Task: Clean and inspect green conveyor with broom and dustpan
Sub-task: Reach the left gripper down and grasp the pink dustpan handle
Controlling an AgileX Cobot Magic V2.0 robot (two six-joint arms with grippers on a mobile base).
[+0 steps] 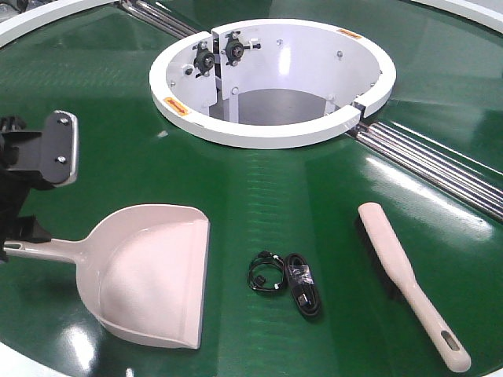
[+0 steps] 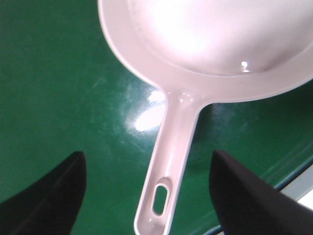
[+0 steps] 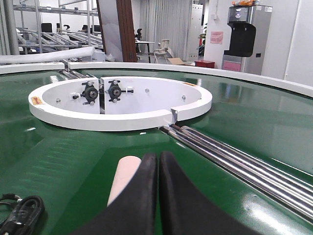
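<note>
The pale beige dustpan [image 1: 149, 275] lies on the green conveyor [image 1: 259, 188] at the front left, with its handle pointing left. In the left wrist view my left gripper [image 2: 146, 164] is open. Its two black fingers [image 2: 63, 191] stand either side of the dustpan handle [image 2: 168, 161], near the slotted end and clear of it. The broom [image 1: 409, 287] lies at the front right, handle end toward the front. My right gripper [image 3: 158, 157] is shut on nothing, low over the belt. The broom's rounded end [image 3: 124, 177] shows just left of its fingers.
A white ring-shaped housing [image 1: 271, 78] sits at the middle back. Metal rods [image 1: 428, 161] run from it to the right. A coiled black cable [image 1: 287, 281] lies between dustpan and broom. My left arm [image 1: 20, 169] fills the left edge. The belt's white rim [image 2: 303, 188] is near.
</note>
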